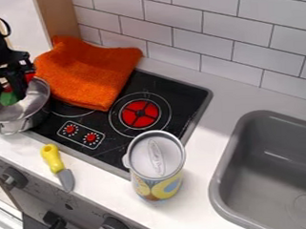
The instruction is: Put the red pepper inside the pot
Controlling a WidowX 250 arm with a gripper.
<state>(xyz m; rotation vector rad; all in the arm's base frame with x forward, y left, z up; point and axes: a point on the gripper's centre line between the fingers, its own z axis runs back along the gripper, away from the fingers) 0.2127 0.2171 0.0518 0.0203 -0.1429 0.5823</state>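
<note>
At the left edge, the black gripper (6,87) hangs over the metal pot (35,103), shut on the red pepper (29,76). Red patches of the pepper show beside and between the black fingers, which hide much of it. Its green part (8,98) points down over the pot's opening. The pot stands at the left side of the black stove, and part of it is cut off by the view's edge. How far the pepper is above the pot's bottom I cannot tell.
An orange towel (86,69) lies behind and right of the pot, across the stove (186,91). A yellow-handled knife (56,164) lies on the front counter. A tall can (156,166) stands at the stove's front right corner. The grey sink (225,163) is at the right.
</note>
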